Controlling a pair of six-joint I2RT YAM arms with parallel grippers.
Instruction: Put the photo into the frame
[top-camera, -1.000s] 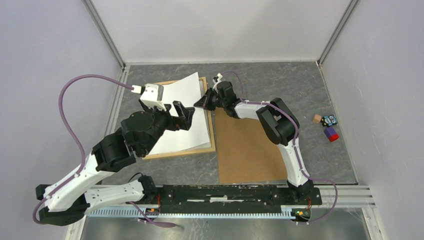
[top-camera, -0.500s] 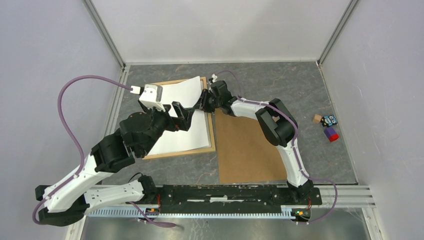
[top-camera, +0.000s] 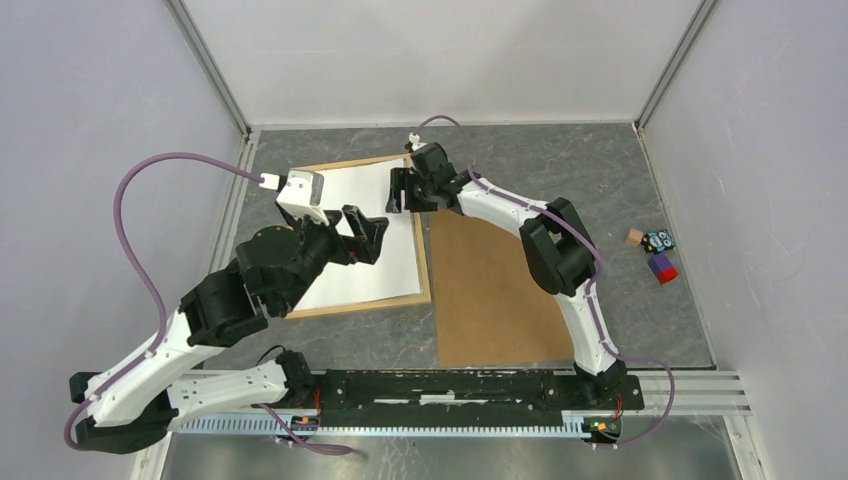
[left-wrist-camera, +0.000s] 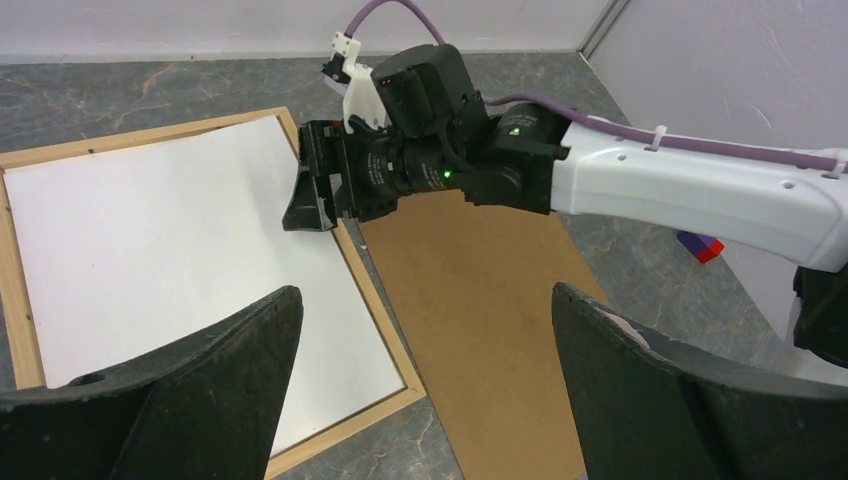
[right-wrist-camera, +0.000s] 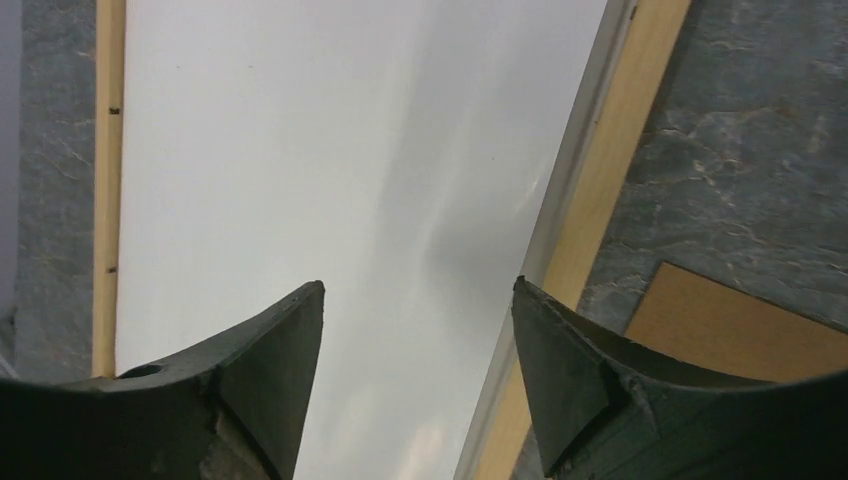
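The photo (top-camera: 360, 185), blank white side up, is lying inside the frame (top-camera: 425, 270), which is sitting on the grey surface (top-camera: 560, 170) at nine o'clock from the brown board (top-camera: 495, 290). The right arm (top-camera: 500, 212) is hovering over the frame's one o'clock corner, its jaws spread and pinching nothing. The left arm (top-camera: 270, 265) is hanging above the photo's four o'clock part, its jaws gaping wide and empty. Small toys (top-camera: 657, 250) are resting at three o'clock.

The photo (top-camera: 390, 270) shows plain white, the frame (right-wrist-camera: 600, 200) pale wood, the board (top-camera: 490, 290) brown, the table (top-camera: 560, 160) veined grey.
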